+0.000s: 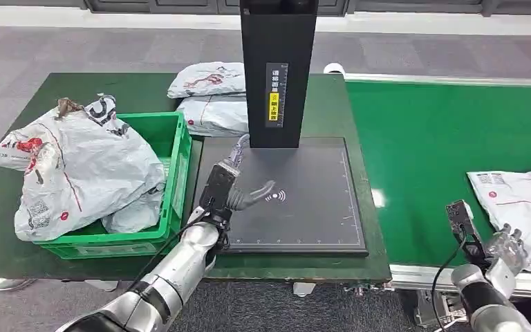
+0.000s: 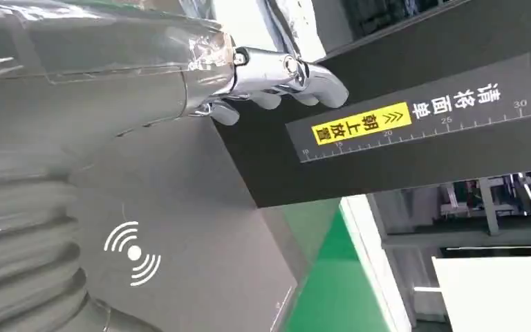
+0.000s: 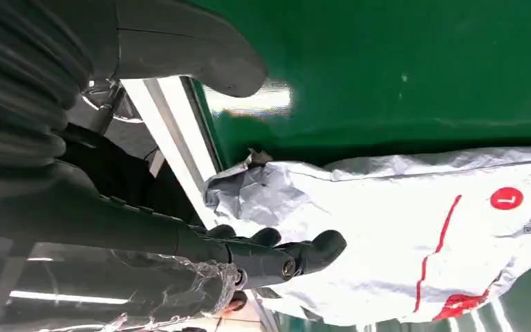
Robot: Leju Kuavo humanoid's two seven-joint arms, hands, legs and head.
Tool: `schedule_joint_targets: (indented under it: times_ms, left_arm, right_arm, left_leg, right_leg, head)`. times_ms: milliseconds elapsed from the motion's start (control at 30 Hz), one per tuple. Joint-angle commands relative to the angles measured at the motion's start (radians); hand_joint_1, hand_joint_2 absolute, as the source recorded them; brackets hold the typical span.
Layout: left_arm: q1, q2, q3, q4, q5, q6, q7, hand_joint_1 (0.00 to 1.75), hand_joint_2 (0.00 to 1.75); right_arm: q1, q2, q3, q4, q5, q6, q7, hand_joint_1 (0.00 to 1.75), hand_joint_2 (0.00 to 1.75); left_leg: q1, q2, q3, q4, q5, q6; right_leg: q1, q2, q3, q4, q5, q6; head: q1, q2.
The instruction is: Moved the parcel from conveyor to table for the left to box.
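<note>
Parcel (image 1: 522, 207) lies on green conveyor (image 1: 422, 159) near its front edge. Right robot hand (image 1: 503, 250) touches parcel's edge, grip unclear. Left robot hand (image 1: 238, 192) released, empty, over scanner pad (image 1: 311, 214) on bench (image 1: 55, 90).

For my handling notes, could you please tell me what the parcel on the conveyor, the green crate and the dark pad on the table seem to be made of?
Parcel: thin grey-white plastic film, probably a poly mailer; it is crinkled and slightly glossy.
Green crate: rigid moulded plastic with slotted walls and a slight sheen.
Dark pad: smooth, matte and flat with printed markings; plastic or coated metal, I cannot tell which.
</note>
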Motion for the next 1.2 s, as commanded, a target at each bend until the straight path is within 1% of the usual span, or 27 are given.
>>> schedule_joint_targets:
  times_ms: [33,267,433,533,633,667,700,733,767,833,900,933,1033,1200]
  left_arm:
    - [-0.032,0.016,-0.036,0.063,0.002,-0.007,0.003,0.00,1.75]
    - [-0.032,0.016,-0.036,0.063,0.002,-0.007,0.003,0.00,1.75]
    - [-0.021,0.014,-0.022,0.074,0.023,-0.014,-0.009,0.00,1.75]
    - [-0.013,0.023,-0.003,0.078,0.038,-0.002,-0.029,0.00,1.75]
    - [-0.002,0.022,-0.005,0.074,0.021,0.043,-0.043,0.00,1.75]
    - [0.005,0.018,-0.004,0.066,0.019,0.047,-0.039,0.00,1.75]
    - [0.009,0.017,-0.004,0.062,0.016,0.051,-0.037,0.00,1.75]
    - [0.022,0.014,0.009,0.049,0.027,0.063,-0.039,0.00,1.75]
    - [0.025,0.016,0.009,0.049,0.027,0.062,-0.041,0.00,1.75]
    - [0.026,0.017,0.011,0.050,0.029,0.062,-0.043,0.00,1.75]
    - [0.024,0.016,0.014,0.054,0.033,0.058,-0.043,0.00,1.75]
    - [0.022,0.009,0.015,0.061,0.035,0.055,-0.043,0.00,1.75]
    - [0.015,0.001,0.017,0.070,0.040,0.052,-0.043,0.00,1.75]
    - [0.006,-0.002,0.019,0.081,0.048,0.043,-0.043,0.00,1.75]
  right_arm:
    - [-0.052,-0.001,0.004,0.074,0.003,0.003,0.005,0.00,1.75]
    - [-0.052,-0.001,0.004,0.074,0.003,0.003,0.005,0.00,1.75]
    - [-0.047,-0.016,0.032,0.080,0.056,-0.014,0.049,0.00,1.75]
    - [-0.071,-0.005,0.045,0.084,0.081,-0.012,0.067,0.00,1.75]
    - [-0.091,0.018,0.055,0.082,0.117,-0.049,0.103,0.00,1.75]
    - [-0.088,0.024,0.040,0.077,0.111,-0.067,0.092,0.00,1.75]
    - [-0.085,0.026,0.031,0.077,0.106,-0.073,0.085,0.00,1.75]
    - [-0.069,0.059,-0.188,0.054,-0.137,0.028,-0.101,0.00,1.75]
    - [-0.059,0.060,-0.190,0.065,-0.137,0.024,-0.116,0.00,1.75]
    - [-0.054,0.058,-0.193,0.072,-0.137,0.023,-0.121,0.00,1.75]
    - [-0.064,0.051,-0.185,0.081,-0.122,0.022,-0.102,0.00,1.75]
    - [-0.077,0.040,-0.174,0.087,-0.100,0.021,-0.074,0.00,1.75]
    - [-0.079,0.026,-0.157,0.087,-0.067,0.002,-0.059,0.00,1.75]
    - [-0.068,0.026,-0.152,0.083,-0.041,-0.015,-0.057,0.00,1.75]
  left_leg:
    - [0.000,0.002,0.001,0.000,-0.001,-0.001]
    - [0.000,0.002,0.001,0.000,-0.001,-0.001]
    - [0.000,0.002,0.002,-0.001,-0.001,-0.001]
    - [0.000,0.004,0.003,-0.001,-0.001,-0.001]
    - [0.000,0.005,0.001,-0.001,-0.001,-0.001]
    - [0.000,0.007,0.002,-0.001,-0.001,-0.001]
    - [0.000,0.005,0.002,-0.001,-0.001,-0.001]
    - [0.000,0.005,0.002,-0.001,-0.001,-0.001]
    - [0.001,0.004,0.002,-0.001,-0.001,-0.001]
    - [0.001,0.003,0.003,-0.002,-0.001,-0.001]
    - [0.002,0.004,0.003,-0.002,-0.001,-0.001]
    - [0.000,0.002,0.001,-0.001,-0.001,-0.001]
    - [0.000,0.002,0.001,0.000,-0.001,-0.001]
    - [0.001,0.001,0.001,-0.001,-0.001,-0.001]
  right_leg:
    - [0.000,0.000,0.001,0.000,0.000,-0.001]
    - [0.001,0.000,0.001,0.000,0.000,-0.001]
    - [0.001,0.000,0.002,-0.001,0.000,-0.001]
    - [0.001,0.001,0.002,-0.001,0.000,-0.002]
    - [0.000,0.003,0.000,0.000,0.000,-0.001]
    - [0.001,0.004,0.001,-0.001,0.000,-0.002]
    - [0.000,0.003,0.001,-0.001,0.000,-0.002]
    - [0.001,0.003,0.001,-0.001,0.000,-0.002]
    - [0.001,0.002,0.001,-0.001,0.000,-0.002]
    - [0.002,0.000,0.003,-0.002,0.000,-0.002]
    - [0.002,0.001,0.003,-0.002,0.000,-0.002]
    - [0.001,-0.001,0.001,0.000,-0.001,-0.002]
    - [0.001,-0.002,0.001,0.000,-0.001,-0.001]
    - [0.001,-0.003,0.002,-0.001,-0.001,-0.002]
  head:
    - [0.000,0.000]
    - [0.000,0.000]
    - [0.000,0.000]
    - [0.000,0.000]
    - [0.000,0.000]
    - [0.000,0.000]
    - [0.000,0.000]
    - [0.000,0.000]
    - [0.000,0.000]
    - [0.000,0.000]
    - [0.000,0.000]
    - [0.000,0.000]
    - [0.000,0.000]
    - [0.000,0.000]
